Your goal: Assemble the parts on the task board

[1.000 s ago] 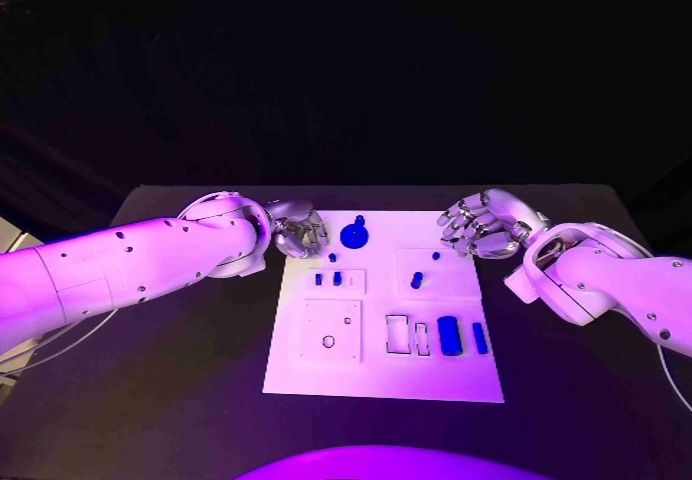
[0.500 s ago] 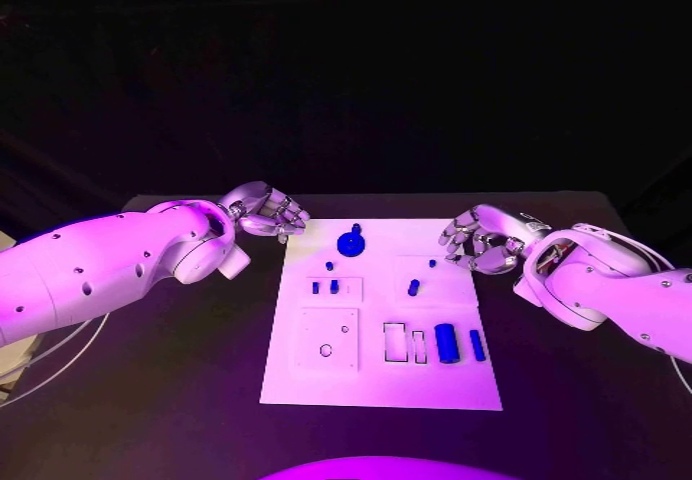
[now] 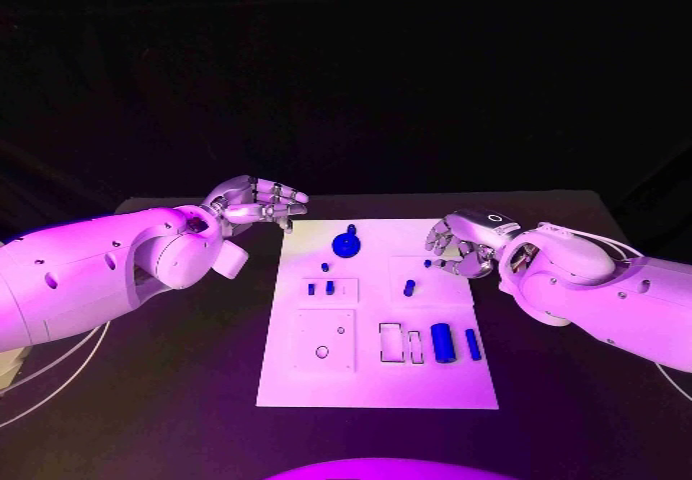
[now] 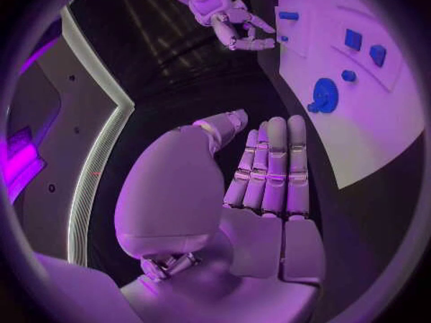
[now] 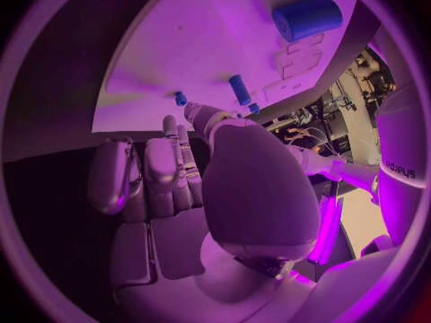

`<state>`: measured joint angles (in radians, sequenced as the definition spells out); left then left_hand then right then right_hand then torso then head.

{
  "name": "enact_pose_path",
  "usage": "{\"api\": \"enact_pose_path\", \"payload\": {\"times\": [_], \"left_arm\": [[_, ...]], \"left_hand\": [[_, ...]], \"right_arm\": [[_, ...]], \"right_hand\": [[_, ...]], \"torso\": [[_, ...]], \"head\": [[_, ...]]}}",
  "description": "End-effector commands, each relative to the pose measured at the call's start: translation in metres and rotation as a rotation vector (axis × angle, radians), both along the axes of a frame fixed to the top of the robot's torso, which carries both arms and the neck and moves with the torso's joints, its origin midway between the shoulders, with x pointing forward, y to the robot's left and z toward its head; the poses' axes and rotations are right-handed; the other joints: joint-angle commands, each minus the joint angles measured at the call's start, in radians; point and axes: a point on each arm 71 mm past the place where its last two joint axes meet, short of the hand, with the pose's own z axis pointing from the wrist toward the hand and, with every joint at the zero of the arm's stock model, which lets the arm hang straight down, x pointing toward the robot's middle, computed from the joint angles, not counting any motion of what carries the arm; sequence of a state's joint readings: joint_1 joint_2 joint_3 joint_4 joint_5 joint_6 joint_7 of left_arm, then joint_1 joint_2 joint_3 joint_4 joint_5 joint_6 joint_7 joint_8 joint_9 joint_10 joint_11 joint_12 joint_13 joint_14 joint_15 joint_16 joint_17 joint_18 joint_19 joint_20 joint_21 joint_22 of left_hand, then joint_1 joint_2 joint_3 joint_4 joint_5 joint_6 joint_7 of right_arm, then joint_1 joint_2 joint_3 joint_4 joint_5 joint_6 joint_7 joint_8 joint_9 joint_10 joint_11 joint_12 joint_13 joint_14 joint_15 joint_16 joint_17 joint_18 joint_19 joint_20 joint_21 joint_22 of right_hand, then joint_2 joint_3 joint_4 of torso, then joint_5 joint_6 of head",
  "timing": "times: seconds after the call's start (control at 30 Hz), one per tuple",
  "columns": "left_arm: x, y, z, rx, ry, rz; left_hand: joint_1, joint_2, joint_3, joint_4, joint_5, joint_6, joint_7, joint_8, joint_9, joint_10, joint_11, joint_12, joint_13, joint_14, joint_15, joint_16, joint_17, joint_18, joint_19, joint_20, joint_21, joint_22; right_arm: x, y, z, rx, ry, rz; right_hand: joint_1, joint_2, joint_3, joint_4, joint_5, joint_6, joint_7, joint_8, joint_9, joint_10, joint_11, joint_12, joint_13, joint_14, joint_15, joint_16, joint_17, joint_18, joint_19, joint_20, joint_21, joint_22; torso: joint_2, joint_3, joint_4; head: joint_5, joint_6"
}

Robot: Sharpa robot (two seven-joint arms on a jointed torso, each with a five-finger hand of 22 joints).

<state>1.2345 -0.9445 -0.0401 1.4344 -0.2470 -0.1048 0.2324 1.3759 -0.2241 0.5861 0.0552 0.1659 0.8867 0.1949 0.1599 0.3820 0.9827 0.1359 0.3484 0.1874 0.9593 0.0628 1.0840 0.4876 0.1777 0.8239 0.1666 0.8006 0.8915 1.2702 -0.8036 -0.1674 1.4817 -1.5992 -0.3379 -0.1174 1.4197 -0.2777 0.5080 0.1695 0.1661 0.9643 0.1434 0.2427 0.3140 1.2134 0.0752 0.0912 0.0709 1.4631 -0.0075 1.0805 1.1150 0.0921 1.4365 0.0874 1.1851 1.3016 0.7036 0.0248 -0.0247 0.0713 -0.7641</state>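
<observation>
Task board [image 3: 378, 385] mid-table; 2 blue cylinders [image 3: 443, 343] near its front right, gear-shaped part [image 3: 345, 243] at far end. Right hand [image 3: 464, 246] over board's right edge, fingers apart, empty. Left hand [image 3: 260, 203] off far-left corner, fingers extended, empty.

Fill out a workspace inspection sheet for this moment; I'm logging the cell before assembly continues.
Surface: black table, bare around the board.
Job's things: white task board at centre; blue gear-like part at its far end; blue cylinder nearer.
Clutter: nothing seen.
Robot hands: left robot hand off the board's far left corner, fingers straight, holding nothing; right robot hand over the board's right edge, holding nothing.
Cables: pale cables at table's left.
Surroundings: dark.
</observation>
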Motion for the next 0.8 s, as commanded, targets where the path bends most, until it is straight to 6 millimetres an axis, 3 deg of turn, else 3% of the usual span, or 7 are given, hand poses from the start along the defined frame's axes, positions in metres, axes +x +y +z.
{"api": "enact_pose_path", "payload": {"times": [0.03, 0.47, 0.8], "left_arm": [[-0.001, -0.003, 0.004, -0.1, -0.009, -0.023], [-0.003, -0.003, 0.005, -0.107, -0.004, -0.022], [-0.003, -0.003, 0.005, -0.107, 0.0, -0.024]], "left_hand": [[-0.009, 0.002, -0.005, -0.001, 0.004, -0.005, 0.003, 0.003, -0.001, -0.006, 0.0, 0.004, 0.0, -0.004, 0.006, -0.004, -0.001, 0.006, 0.003, 0.002, -0.004, -0.001], [-0.004, 0.006, -0.008, -0.001, 0.005, -0.003, 0.004, 0.006, -0.002, -0.007, 0.0, 0.008, 0.0, -0.006, 0.005, -0.007, -0.003, 0.006, 0.007, 0.002, -0.013, -0.009], [0.001, 0.01, -0.009, -0.003, 0.005, -0.004, 0.005, 0.007, -0.003, -0.009, 0.001, 0.01, -0.001, -0.007, 0.006, -0.008, -0.004, 0.006, 0.01, 0.002, -0.018, -0.013]], "right_arm": [[0.001, 0.002, -0.005, -0.096, -0.016, -0.017], [-0.001, 0.012, -0.019, -0.139, 0.02, -0.012], [-0.001, 0.016, -0.024, -0.138, 0.024, -0.012]], "right_hand": [[-0.007, 0.002, 0.005, 0.0, -0.002, 0.007, -0.001, -0.006, 0.002, 0.001, 0.002, -0.006, 0.0, 0.047, 0.0, 0.006, 0.002, -0.016, 0.004, 0.0, 0.001, 0.001], [-0.01, 0.005, 0.01, 0.002, 0.002, 0.008, -0.003, -0.007, 0.005, 0.001, 0.002, -0.011, 0.0, 0.047, -0.001, 0.037, 0.02, -0.019, 0.008, 0.002, 0.023, 0.02], [-0.005, 0.022, 0.027, -0.003, 0.005, 0.028, -0.008, 0.002, 0.016, 0.023, -0.004, -0.009, 0.003, 0.046, -0.005, 0.076, 0.04, -0.024, 0.015, 0.001, 0.059, 0.05]], "torso": [[0.0, 0.0014, -0.0005], [0.0, 0.0018, -0.0007], [0.0, 0.0013, -0.0013]], "head": [[-0.003, 0.001], [0.0, -0.005], [0.0, -0.005]]}}
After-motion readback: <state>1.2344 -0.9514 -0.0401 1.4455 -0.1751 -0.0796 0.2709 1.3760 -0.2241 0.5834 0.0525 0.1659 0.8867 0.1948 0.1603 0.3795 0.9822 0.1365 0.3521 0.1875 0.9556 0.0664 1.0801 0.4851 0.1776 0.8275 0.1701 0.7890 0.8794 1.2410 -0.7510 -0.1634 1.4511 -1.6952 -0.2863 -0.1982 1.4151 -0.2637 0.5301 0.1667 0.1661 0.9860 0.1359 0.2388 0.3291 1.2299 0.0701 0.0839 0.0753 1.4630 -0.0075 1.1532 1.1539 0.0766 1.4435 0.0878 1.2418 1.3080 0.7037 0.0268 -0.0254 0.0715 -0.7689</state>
